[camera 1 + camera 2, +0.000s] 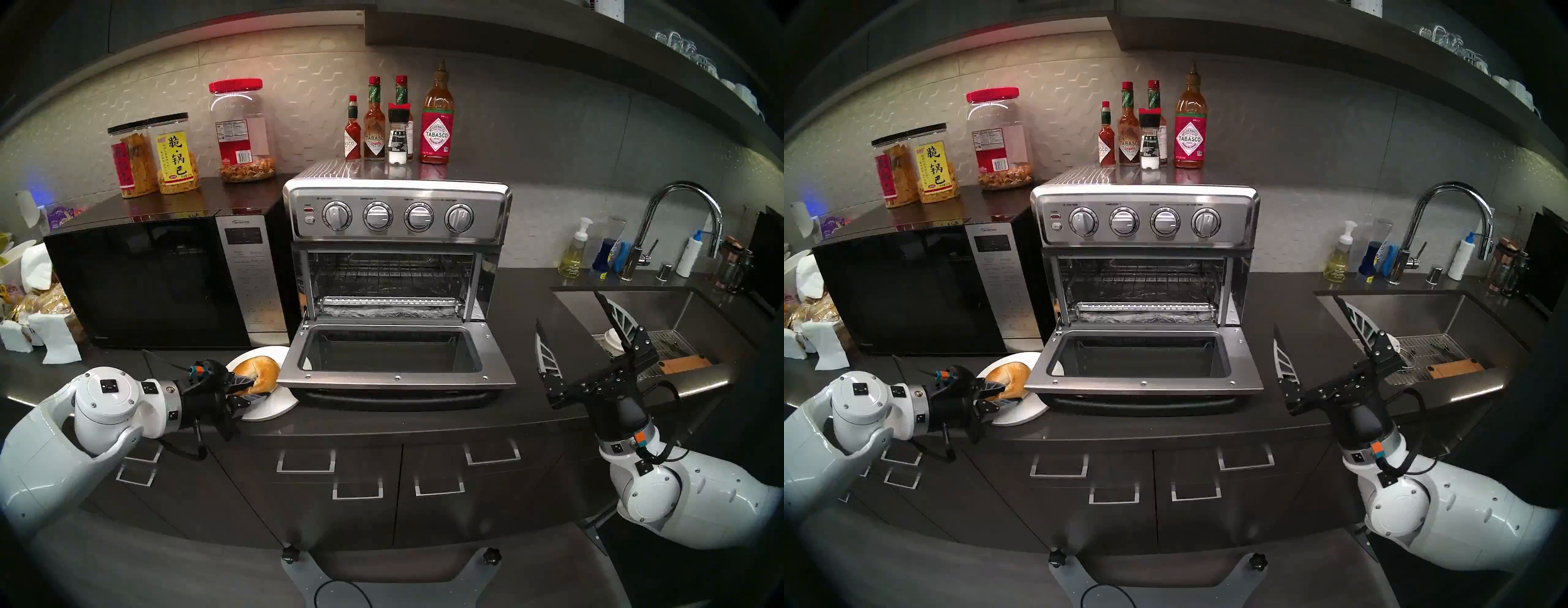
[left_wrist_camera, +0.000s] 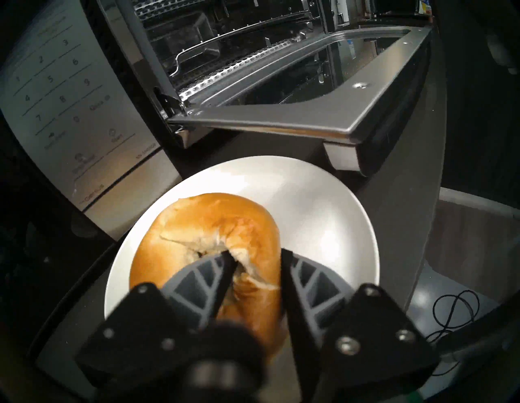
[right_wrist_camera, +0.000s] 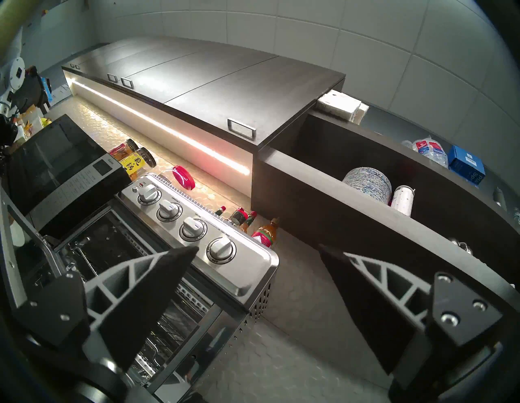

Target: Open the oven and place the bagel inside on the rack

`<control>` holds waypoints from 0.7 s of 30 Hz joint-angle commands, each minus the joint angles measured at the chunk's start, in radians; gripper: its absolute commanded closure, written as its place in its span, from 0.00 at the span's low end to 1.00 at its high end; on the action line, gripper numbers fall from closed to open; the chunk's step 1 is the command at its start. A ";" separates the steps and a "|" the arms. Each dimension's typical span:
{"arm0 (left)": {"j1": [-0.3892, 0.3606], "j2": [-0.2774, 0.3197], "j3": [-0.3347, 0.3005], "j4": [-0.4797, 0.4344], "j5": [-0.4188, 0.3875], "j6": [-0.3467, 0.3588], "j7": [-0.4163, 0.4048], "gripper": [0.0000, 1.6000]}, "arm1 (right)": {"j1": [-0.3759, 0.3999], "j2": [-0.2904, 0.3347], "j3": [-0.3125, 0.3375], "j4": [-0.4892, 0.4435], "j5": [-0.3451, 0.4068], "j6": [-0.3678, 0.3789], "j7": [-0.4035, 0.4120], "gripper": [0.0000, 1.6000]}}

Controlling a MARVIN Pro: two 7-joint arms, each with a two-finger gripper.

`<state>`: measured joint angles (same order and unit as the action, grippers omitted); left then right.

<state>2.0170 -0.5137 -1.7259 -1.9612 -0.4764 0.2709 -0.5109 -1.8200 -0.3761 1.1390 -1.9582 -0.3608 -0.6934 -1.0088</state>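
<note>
— Black-fingered left gripper (image 2: 254,263) straddles the round golden-brown bagel's (image 2: 202,225) near side: one finger in its hole, one outside, touching.
— Obstructions?
— Stainless steel oven's (image 1: 396,212) lowered glass door (image 1: 394,378) overhangs the white round plate (image 2: 323,202). Right gripper (image 1: 570,322) spread, empty.
</note>
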 commanded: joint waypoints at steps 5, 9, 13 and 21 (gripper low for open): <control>0.017 0.004 -0.016 -0.008 0.006 0.000 -0.002 1.00 | 0.005 -0.002 0.006 -0.012 0.000 0.001 -0.005 0.00; 0.027 0.000 -0.041 -0.016 0.005 0.000 0.001 1.00 | 0.005 -0.002 0.006 -0.012 0.000 0.001 -0.005 0.00; 0.034 0.001 -0.078 -0.020 -0.003 0.002 -0.005 1.00 | 0.005 -0.002 0.006 -0.011 0.000 0.001 -0.005 0.00; 0.074 -0.014 -0.164 -0.051 -0.014 0.009 -0.006 1.00 | 0.006 -0.002 0.006 -0.011 0.000 0.000 -0.004 0.00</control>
<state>2.0672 -0.5195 -1.8126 -1.9770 -0.4794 0.2774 -0.5171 -1.8200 -0.3761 1.1390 -1.9582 -0.3607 -0.6934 -1.0088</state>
